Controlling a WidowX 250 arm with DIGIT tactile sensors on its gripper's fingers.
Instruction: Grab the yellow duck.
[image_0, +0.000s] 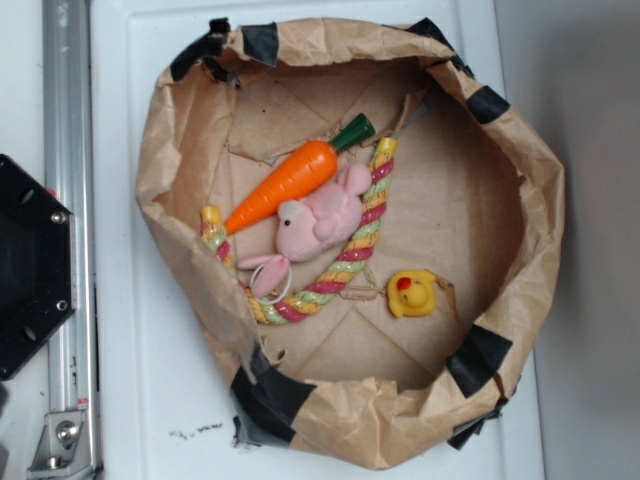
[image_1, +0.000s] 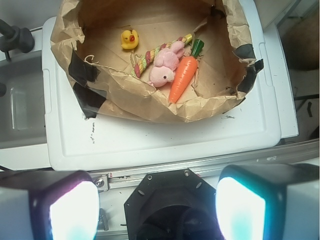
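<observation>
One brown paper bag (image_0: 180, 160), rolled down into a shallow bowl and patched with black tape, takes up most of the white lidded surface (image_0: 150, 400) it stands on. From the wrist view its crumpled near wall hides the lower end of the rope and part of the bag floor; the far rim is cut off at the top of that picture.

Inside lie four things, one of each. The yellow-pink-green rope (image_0: 350, 262) curves in a long arc, its middle partly covered by the pink plush (image_0: 320, 222) lying across it. One orange carrot (image_0: 285, 185) with a green top rests slantwise against the plush, its green end near the upper end of the rope. The yellow duck (image_0: 412, 294), smallest of all, sits alone on the bag floor, just beside the outer curve of the rope but not touching it, in the lower right of the exterior view and the upper left of the wrist view (image_1: 129, 39). Bare paper lies around it on the sides away from the rope, up to the bag wall.

The gripper (image_1: 157, 210) shows only in the wrist view, well short of the bag and above the black base. Its two fingers (image_1: 65, 210) are blurred and cut off at the bottom edge, standing wide apart with nothing between them.
</observation>
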